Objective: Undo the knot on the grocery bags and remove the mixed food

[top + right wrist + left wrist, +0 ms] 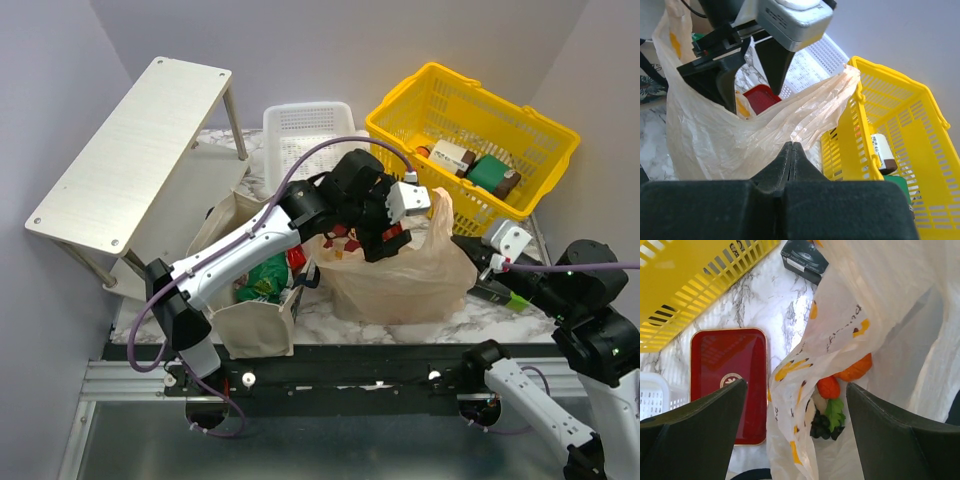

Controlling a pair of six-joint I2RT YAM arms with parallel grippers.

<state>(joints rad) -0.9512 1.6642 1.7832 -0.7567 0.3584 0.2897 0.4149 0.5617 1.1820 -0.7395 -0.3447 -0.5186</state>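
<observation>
Looks like the knot is undone already, the plastic bag (400, 275) gapes open on the bench (765, 300). Left tool (796, 385) is spread wide right over it; carrot (828, 387), orange (855, 370) and grapes (822, 426) sit inside, so unloading's all left. Right tool (792, 147) is pressed together at the rim, can't tell if it's pinching plastic. Canvas tote (250, 320) isn't emptied either, and the yellow basket (540, 130) crowds the right side

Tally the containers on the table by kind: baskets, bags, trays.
Baskets: 2, the yellow basket and the white basket.
Bags: 2, the canvas tote and the plastic bag.
Trays: 1, the red tray.
Total: 5.
</observation>
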